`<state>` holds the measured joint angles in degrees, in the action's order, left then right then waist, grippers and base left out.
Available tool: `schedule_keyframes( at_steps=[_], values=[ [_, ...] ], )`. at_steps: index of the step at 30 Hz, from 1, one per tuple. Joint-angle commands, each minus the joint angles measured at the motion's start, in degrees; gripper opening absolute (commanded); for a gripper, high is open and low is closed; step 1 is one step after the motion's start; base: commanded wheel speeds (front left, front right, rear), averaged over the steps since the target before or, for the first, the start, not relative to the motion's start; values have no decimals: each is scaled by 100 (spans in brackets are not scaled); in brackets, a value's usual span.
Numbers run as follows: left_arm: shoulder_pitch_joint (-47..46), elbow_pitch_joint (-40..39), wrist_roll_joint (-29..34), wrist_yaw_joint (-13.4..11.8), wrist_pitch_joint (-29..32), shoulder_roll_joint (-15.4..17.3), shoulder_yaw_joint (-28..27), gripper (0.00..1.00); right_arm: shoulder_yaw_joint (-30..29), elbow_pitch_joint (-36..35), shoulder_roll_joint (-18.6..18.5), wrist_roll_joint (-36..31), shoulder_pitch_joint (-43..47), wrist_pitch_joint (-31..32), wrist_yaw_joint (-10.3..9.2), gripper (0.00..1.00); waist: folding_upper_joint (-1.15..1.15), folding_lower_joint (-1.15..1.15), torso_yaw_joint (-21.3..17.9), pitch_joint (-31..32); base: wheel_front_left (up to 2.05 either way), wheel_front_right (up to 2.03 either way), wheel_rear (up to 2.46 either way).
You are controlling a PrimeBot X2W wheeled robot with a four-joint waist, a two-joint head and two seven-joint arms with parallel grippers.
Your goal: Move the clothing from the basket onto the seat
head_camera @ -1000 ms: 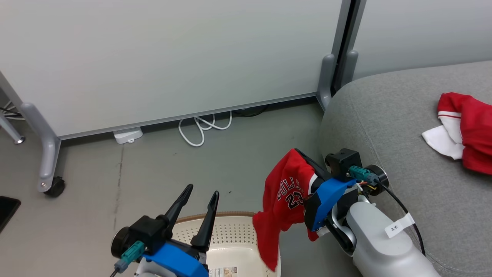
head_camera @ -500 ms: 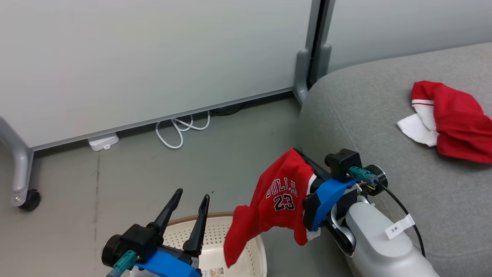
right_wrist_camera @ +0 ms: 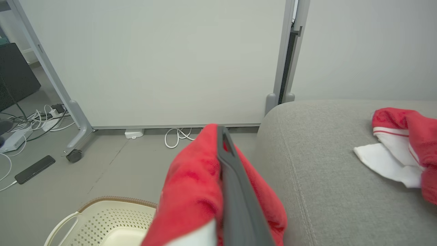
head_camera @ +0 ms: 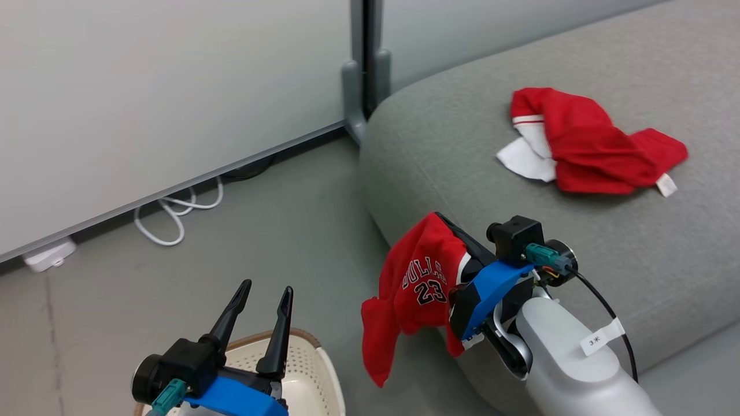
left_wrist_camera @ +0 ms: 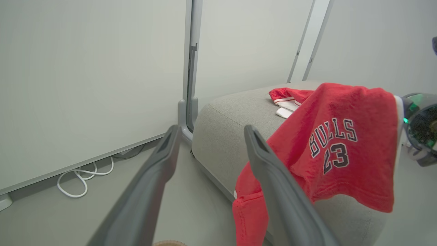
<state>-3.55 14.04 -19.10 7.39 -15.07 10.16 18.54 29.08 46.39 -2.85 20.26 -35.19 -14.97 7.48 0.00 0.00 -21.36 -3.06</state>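
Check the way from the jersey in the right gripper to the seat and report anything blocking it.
Nothing visible blocks it. The jersey hangs from the right gripper at the near corner of the seat, whose top is bare there. The other red garment lies farther back on the seat, off the direct way.

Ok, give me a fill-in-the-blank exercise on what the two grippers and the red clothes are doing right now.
1. The right gripper is shut on the jersey printed BULLS ____.
2. The left gripper, by the basket, has its jaws ____.
3. The other red garment lies on the seat, showing a ____ lining.

Missing words: 23; open; white.
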Motion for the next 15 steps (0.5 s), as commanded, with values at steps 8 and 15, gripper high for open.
schedule_keyframes(
  at_steps=[8,15],
  values=[
    [-48,-78,73,9,-16,32,-40,100,-94,-207,-5,30,102,-31,3,0,0,0,-846,-150,0,0,0],
    [-214,-34,55,8,-16,124,147,100,-457,-395,-2,-154,268,-31,3,0,0,0,-1001,-305,0,0,0]
  ],
)
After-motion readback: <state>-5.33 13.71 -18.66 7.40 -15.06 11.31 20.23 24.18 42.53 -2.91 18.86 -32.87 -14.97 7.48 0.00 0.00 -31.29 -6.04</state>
